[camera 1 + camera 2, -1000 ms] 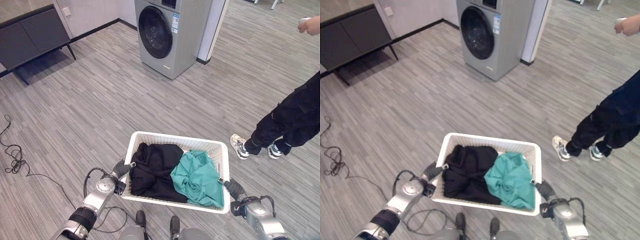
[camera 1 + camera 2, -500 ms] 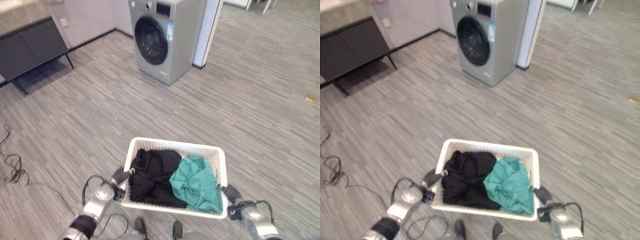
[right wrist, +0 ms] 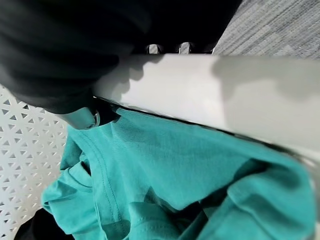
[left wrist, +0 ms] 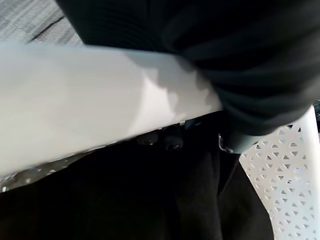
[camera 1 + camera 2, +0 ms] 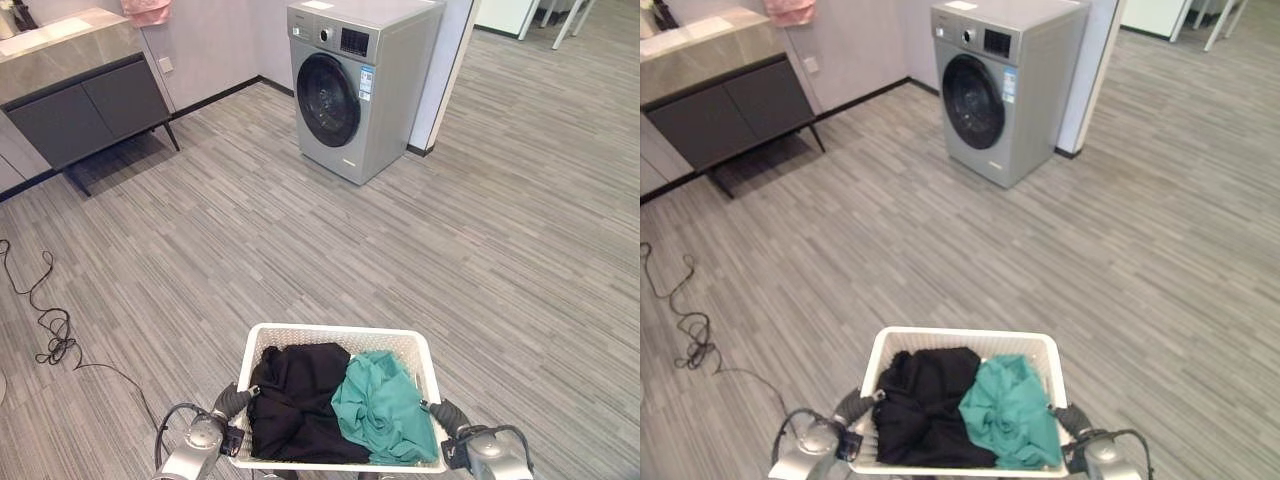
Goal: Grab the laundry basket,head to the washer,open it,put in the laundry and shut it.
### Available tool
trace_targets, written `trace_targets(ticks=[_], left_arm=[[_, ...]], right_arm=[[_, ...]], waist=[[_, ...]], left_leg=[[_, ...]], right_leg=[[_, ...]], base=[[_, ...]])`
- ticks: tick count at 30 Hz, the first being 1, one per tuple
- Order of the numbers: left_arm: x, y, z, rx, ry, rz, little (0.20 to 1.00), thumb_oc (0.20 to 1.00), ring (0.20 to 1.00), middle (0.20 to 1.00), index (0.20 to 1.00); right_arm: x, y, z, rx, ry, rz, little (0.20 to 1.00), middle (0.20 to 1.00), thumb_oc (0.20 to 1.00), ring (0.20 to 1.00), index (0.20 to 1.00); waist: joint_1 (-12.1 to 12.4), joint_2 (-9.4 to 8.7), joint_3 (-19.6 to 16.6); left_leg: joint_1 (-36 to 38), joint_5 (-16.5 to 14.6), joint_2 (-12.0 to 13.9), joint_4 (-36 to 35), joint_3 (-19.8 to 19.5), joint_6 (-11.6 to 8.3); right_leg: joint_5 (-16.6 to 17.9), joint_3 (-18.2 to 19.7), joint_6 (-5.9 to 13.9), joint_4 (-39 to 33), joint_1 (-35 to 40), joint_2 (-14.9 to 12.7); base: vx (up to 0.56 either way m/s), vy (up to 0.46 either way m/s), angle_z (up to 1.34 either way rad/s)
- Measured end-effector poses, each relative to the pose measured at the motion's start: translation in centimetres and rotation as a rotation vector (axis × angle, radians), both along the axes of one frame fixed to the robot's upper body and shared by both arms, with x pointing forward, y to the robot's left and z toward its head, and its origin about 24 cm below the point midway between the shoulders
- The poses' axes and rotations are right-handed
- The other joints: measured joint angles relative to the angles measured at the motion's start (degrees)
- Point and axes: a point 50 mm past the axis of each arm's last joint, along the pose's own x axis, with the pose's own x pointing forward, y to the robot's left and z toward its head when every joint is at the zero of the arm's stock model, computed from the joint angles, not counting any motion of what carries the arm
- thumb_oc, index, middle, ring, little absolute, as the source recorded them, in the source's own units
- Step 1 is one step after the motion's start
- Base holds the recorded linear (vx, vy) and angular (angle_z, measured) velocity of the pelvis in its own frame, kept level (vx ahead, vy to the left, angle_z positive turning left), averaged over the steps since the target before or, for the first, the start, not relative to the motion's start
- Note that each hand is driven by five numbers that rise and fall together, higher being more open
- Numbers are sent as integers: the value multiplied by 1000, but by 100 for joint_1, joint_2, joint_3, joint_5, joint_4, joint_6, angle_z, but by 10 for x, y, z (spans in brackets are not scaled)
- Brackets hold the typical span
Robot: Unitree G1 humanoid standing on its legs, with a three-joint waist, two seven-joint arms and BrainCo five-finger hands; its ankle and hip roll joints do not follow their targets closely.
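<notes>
The white laundry basket [image 5: 340,331] is carried low in front of me, off the grey floor. Inside it a black garment [image 5: 295,400] lies on the left and a teal garment [image 5: 380,405] on the right. My left hand [image 5: 232,402] grips the basket's left rim [image 4: 75,115], its dark cover [image 4: 225,60] over the rim and the thumb inside by the black cloth [image 4: 125,200]. My right hand [image 5: 445,415] grips the right rim [image 3: 200,95] beside the teal cloth [image 3: 165,175]. The silver washer [image 5: 350,90] stands ahead, its round dark door [image 5: 328,100] closed.
A dark low cabinet [image 5: 90,100] with a light top stands along the wall at the far left, a pink cloth [image 5: 147,10] above it. A white pillar [image 5: 445,60] adjoins the washer's right side. Open wood-pattern floor [image 5: 300,250] stretches between the basket and the washer.
The camera has moved, and the washer now shows whole. The person who stood at the right has gone from view. Both hands still hold the basket.
</notes>
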Motion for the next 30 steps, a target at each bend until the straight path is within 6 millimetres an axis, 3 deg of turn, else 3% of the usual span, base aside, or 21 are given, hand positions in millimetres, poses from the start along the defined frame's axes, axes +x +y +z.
trace_targets(ticks=[8,14,16,17,18,19,20,21,22,23,26,27,29,30], left_arm=[[20,-1,22,-21,-118,-2,200,200,200,200,200],[56,-6,59,-12,-273,-71,200,200,200,200,200],[78,-11,77,9,-342,-108,200,200,200,200,200],[86,-14,84,17,-365,-129,200,200,200,200,200],[108,-28,105,19,-435,-192,200,200,200,200,200],[115,-30,113,19,-462,-207,200,200,200,200,200],[121,-32,120,22,-488,-213,200,200,200,200,200],[126,-29,128,40,-509,-221,200,200,200,200,200],[129,-29,132,44,-519,-226,200,200,200,200,200],[131,-29,135,46,-530,-227,200,200,200,200,200],[139,-30,138,54,-529,-229,200,200,200,200,200],[139,-30,136,56,-519,-231,200,200,200,200,200],[138,-31,131,60,-496,-236,200,200,200,200,200],[137,-31,126,58,-475,-234,200,200,200,200,200]], right_arm=[[17,-6,23,-24,-121,27,200,200,200,200,200],[45,-15,48,-49,-228,42,200,200,200,200,200],[59,-21,62,-65,-268,59,200,200,200,200,200],[61,-26,67,-82,-279,68,200,200,200,200,200],[71,-39,85,-130,-323,86,200,200,200,200,200],[74,-43,92,-142,-342,90,200,200,200,200,200],[77,-44,98,-147,-360,98,200,200,200,200,200],[82,-44,106,-154,-384,116,200,200,200,200,200],[82,-45,110,-161,-396,127,200,200,200,200,200],[83,-45,114,-169,-408,138,200,200,200,200,200],[82,-47,118,-179,-410,156,200,200,200,200,200],[81,-47,117,-178,-407,156,200,200,200,200,200],[78,-47,114,-176,-396,155,200,200,200,200,200],[75,-48,112,-179,-386,153,200,200,200,200,200]], waist=[[30,-38,9],[67,-184,173],[4,-153,247],[-20,-99,307],[-81,107,572],[-135,196,623],[-229,147,680],[-259,85,778],[-309,46,775],[-326,58,799],[-465,75,853],[-537,73,852],[-672,75,854],[-718,62,860]], left_leg=[[-72,-1,-33,7,-5,-1],[-552,-320,74,769,-189,25],[-394,-449,-152,519,-308,133],[-337,-537,-194,440,-316,197],[-163,-698,-244,320,-329,320],[-119,-702,-201,300,-375,221],[-25,-837,-332,284,-434,284],[185,-860,-514,197,-439,318],[208,-1031,-595,233,-473,341],[208,-1066,-613,241,-472,372],[142,-1139,-728,323,-728,348],[152,-1156,-775,326,-842,315],[187,-1156,-844,361,-951,330],[247,-1077,-930,457,-1052,455]], right_leg=[[84,-4,35,-29,-45,-22],[98,-12,17,129,-218,-95],[36,1,112,370,-253,-212],[-18,-15,179,582,-308,-254],[-209,-7,370,1774,-772,-478],[-290,-17,407,2470,-1071,-631],[-271,10,444,3263,-1378,-845],[-178,28,623,4458,-1951,-1277],[-294,67,713,4511,-2229,-1400],[-295,29,717,4375,-2385,-1413],[-184,-7,765,2752,-2603,-1258],[-110,14,675,2241,-2603,-1195],[208,37,683,1188,-2507,-1102],[579,56,605,675,-2502,-1053]], base=[[7,38,0],[81,167,1],[218,430,5],[161,332,17],[174,298,22],[109,185,16],[238,176,1],[165,100,-3],[260,109,-9],[280,6,10],[326,-65,35],[192,-115,64],[302,-120,75],[477,-180,76]])
